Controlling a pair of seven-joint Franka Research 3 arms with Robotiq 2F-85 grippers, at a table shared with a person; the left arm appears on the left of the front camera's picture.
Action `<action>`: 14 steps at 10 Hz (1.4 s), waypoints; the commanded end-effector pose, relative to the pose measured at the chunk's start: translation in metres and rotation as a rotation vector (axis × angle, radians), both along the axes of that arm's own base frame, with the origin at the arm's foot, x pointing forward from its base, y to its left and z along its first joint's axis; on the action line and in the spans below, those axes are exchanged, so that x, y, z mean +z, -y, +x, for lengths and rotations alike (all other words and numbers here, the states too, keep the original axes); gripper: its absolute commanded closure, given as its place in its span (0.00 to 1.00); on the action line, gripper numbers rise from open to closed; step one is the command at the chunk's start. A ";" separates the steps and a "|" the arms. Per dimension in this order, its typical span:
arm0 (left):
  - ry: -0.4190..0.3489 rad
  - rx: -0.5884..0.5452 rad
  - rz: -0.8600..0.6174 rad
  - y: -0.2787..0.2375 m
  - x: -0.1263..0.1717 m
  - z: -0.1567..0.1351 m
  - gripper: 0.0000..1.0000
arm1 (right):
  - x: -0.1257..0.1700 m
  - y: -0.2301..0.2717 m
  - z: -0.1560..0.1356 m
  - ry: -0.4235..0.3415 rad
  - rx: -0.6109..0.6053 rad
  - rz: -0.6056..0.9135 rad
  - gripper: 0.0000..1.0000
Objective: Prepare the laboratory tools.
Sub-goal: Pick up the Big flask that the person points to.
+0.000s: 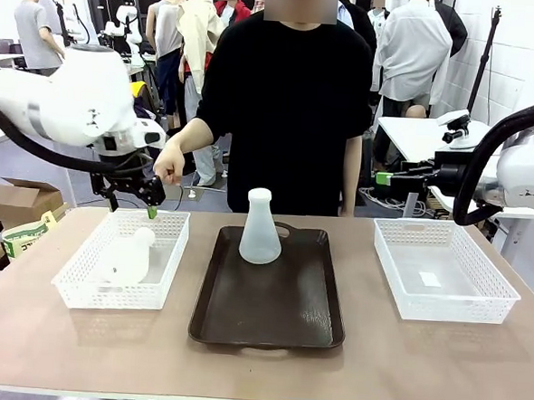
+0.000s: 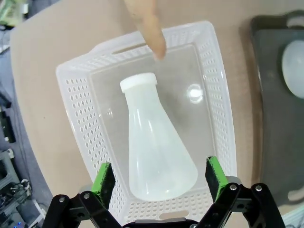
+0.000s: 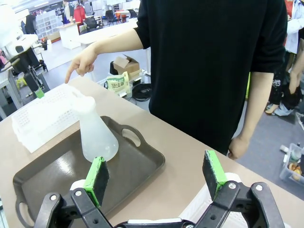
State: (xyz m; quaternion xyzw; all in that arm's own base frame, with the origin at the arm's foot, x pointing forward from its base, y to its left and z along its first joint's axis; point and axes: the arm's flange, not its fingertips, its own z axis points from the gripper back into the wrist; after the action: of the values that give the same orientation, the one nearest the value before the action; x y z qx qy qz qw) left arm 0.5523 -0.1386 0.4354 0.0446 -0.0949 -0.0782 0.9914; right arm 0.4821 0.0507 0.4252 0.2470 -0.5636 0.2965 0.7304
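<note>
Two frosted, translucent conical flasks, narrow-necked and flat-based: lying flask [image 1: 127, 257] inside the left basket [image 1: 107, 294], upright flask [image 1: 260, 229] near the far edge of the smooth dark brown tray [image 1: 269, 318]; two white perforated baskets, left basket and right basket [image 1: 442, 309]; left gripper [image 2: 159, 178] spread wide over the lying flask, pinching nothing; right gripper [image 3: 156, 175] likewise spread; person's hand [image 1: 169, 165] pointing down at the left basket's far rim.

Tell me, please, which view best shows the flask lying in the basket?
Left wrist view: it looks straight down on the lying flask, rim to base. The front view shows it smaller in the basket; the right wrist view leaves it unclear.
</note>
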 end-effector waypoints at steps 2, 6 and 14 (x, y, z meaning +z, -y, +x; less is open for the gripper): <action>-0.038 0.086 0.085 0.013 -0.021 0.020 0.00 | 0.002 0.000 -0.001 -0.015 -0.008 -0.008 0.00; -0.066 0.169 -0.024 -0.013 -0.038 0.027 0.00 | 0.002 0.000 -0.001 -0.015 -0.008 -0.008 0.00; -0.057 0.072 -0.135 -0.029 -0.084 0.042 0.00 | 0.002 0.000 -0.001 -0.015 -0.008 -0.008 0.00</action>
State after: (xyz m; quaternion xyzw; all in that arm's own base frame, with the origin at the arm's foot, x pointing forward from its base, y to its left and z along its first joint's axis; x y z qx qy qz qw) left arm 0.5919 -0.1144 0.3537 0.0021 -0.0632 -0.0330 0.9974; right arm 0.4821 0.0507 0.4253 0.2468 -0.5636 0.2966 0.7304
